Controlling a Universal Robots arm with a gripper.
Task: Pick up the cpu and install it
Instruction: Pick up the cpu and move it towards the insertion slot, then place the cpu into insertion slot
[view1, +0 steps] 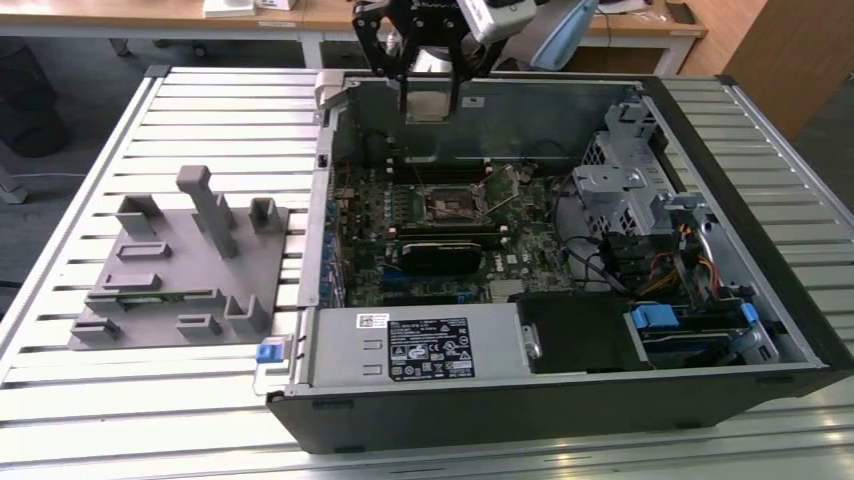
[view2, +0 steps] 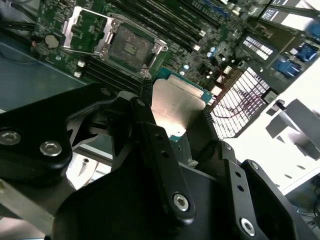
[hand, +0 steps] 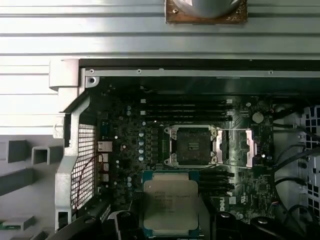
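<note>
My gripper (view1: 427, 97) hangs over the far wall of the open computer case (view1: 747, 300), shut on the cpu (view1: 427, 108). The cpu is a flat square chip with a silver top and green rim; in both wrist views it sits between the black fingers (view2: 175, 107) (hand: 170, 205). The empty cpu socket (view1: 451, 205) lies on the green motherboard below, nearer the camera than the gripper in the exterior view. Its metal frame (hand: 239, 146) is swung open beside the socket (hand: 192, 146) (view2: 131, 46).
A grey fixture block (view1: 174, 270) with upright posts stands on the slatted table at the exterior view's left. Inside the case are a power supply (view1: 414, 345), a metal drive cage (view1: 627, 190), cables and a black block (view1: 434, 255) below the socket.
</note>
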